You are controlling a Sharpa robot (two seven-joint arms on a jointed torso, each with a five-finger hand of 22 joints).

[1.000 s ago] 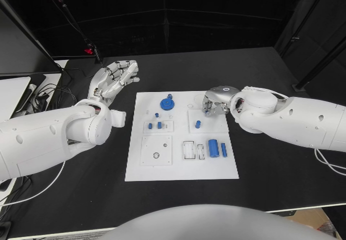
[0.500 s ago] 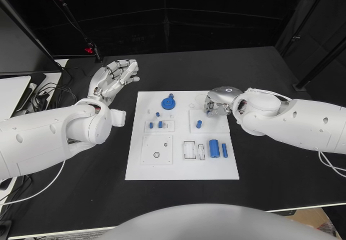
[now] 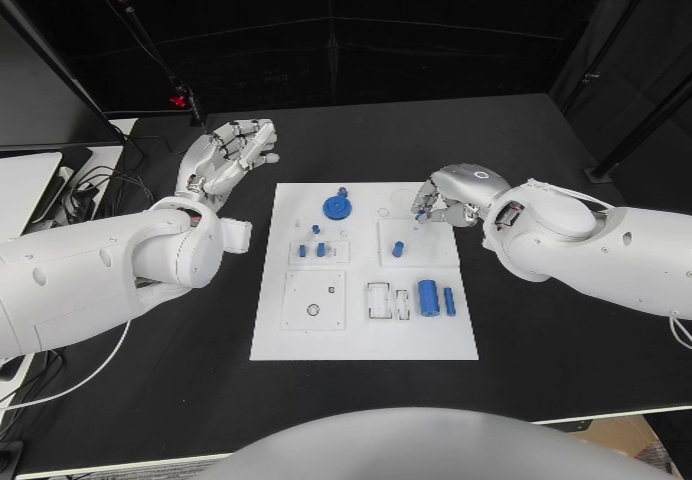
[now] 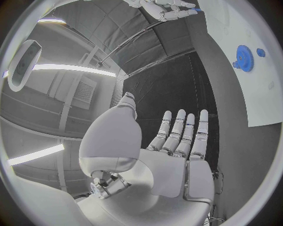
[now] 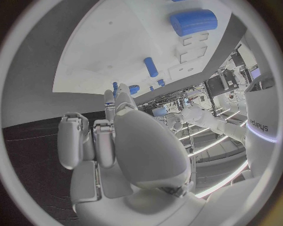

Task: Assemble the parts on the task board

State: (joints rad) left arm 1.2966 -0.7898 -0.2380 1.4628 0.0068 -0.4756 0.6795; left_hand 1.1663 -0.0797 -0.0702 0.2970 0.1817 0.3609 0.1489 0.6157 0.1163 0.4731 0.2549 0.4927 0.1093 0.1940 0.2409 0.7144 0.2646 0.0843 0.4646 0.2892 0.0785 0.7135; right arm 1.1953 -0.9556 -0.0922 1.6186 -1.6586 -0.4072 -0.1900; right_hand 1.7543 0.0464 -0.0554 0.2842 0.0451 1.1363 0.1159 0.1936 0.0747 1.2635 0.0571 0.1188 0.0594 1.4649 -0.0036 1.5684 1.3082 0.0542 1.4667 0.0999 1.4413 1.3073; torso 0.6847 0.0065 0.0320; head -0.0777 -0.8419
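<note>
The white task board (image 3: 361,335) lies mid-table. On it are a blue gear (image 3: 335,207), several small blue pegs (image 3: 320,249), a blue peg (image 3: 397,247), a large blue cylinder (image 3: 427,294) and a slimmer one (image 3: 449,300). My right hand (image 3: 450,198) hovers over the board's far right corner and pinches a small blue part (image 3: 420,213) at its fingertips; the left wrist view shows that blue part (image 4: 196,9) too. My left hand (image 3: 231,150) is open with fingers spread, off the board's far left corner. The gear (image 4: 245,57) lies beyond its fingertips.
White recessed fixtures (image 3: 313,300) sit in the board's near half. Cables and pale equipment (image 3: 65,180) lie at the table's left edge. Black table (image 3: 548,340) surrounds the board.
My right hand has shifted to the right and slightly farther back, carrying the small blue part at its fingertips. The left hand has not moved.
</note>
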